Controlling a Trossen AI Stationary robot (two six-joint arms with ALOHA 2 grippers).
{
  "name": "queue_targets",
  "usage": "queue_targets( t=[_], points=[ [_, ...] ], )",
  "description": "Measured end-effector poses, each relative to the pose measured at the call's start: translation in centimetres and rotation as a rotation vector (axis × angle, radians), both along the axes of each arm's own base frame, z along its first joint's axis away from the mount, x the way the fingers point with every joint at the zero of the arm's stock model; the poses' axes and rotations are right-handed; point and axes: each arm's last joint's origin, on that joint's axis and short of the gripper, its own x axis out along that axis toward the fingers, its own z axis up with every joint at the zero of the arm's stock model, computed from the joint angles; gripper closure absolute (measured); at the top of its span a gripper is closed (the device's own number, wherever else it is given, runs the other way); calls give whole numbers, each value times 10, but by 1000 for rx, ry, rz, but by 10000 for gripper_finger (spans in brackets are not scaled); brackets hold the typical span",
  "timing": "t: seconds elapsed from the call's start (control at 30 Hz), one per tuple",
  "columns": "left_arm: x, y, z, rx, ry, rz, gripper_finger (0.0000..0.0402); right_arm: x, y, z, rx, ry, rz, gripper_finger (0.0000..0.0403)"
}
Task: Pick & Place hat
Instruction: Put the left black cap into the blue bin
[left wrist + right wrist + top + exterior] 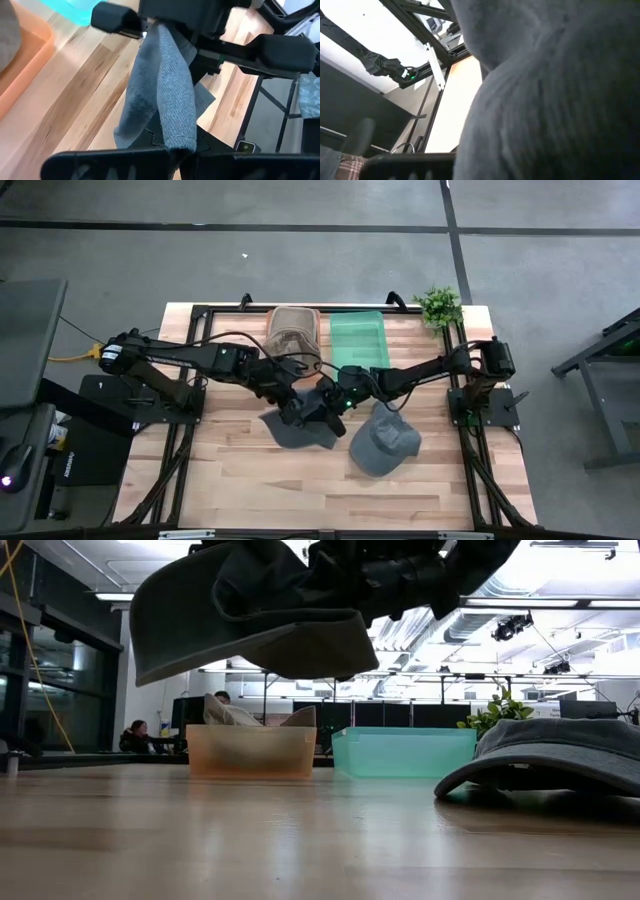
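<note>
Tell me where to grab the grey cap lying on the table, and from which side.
Grip the grey cap by its brim, coming from above. The brim's edge arches off the table, leaving room for a finger beneath. The domed crown is wide and soft.

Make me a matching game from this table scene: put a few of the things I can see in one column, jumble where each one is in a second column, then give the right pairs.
Things:
1. dark grey cap
2. second grey cap
3. tan hat
4. green bin

Places or states:
A. lying flat on the wood table
B. sitting inside the orange bin
C. held up in the air by both grippers
D. empty, next to the small plant

Pairs: 1-C, 2-A, 3-B, 4-D
</note>
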Motion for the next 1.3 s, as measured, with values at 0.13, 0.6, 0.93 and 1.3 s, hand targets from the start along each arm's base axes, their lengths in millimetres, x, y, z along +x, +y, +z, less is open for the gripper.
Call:
queue_targets(
  t=[0.13,0.6,0.93,1.3],
  points=[
    [0,0,0,-4,7,6,401,0,-3,0,-3,-1,-18,394],
    [0,0,0,-3,7,8,401,1,-4,0,-47,-12,-62,398],
    [0,0,0,22,2,-4,328,1,-4,0,-63,-18,-57,399],
    [1,1,0,23,-8,36,149,1,-4,0,-62,-17,-52,399]
  ],
)
